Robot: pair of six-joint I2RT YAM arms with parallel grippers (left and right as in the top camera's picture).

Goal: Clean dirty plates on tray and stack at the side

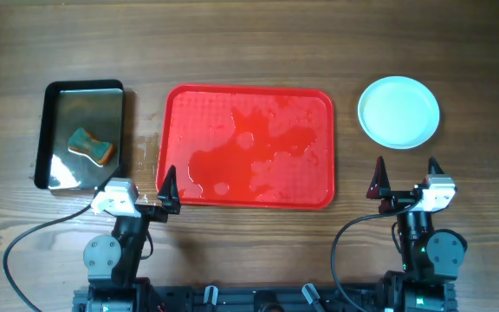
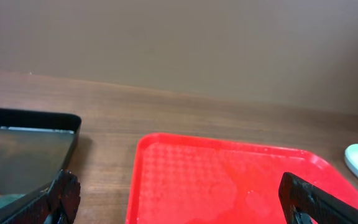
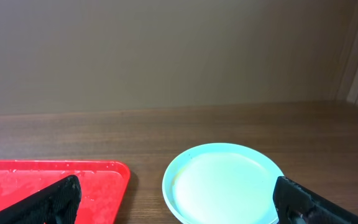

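Currently both arms folded low at the near surface [image 1: 249,43] edge; my left end effector [image 2: 179,202] spread wide, empty; my right end effector [image 1: 405,178] likewise, facing a plate beside tray [image 1: 248,147].

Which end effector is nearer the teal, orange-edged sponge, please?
Left. The left end effector is close, diagonally right of the sponge; the right end effector is beyond the red plastic tray.

Overhead camera looked straight down at the desk [image 1: 258,52]. Both wrist cameras sat low and near, facing far, sharing the tray [image 2: 216,168].
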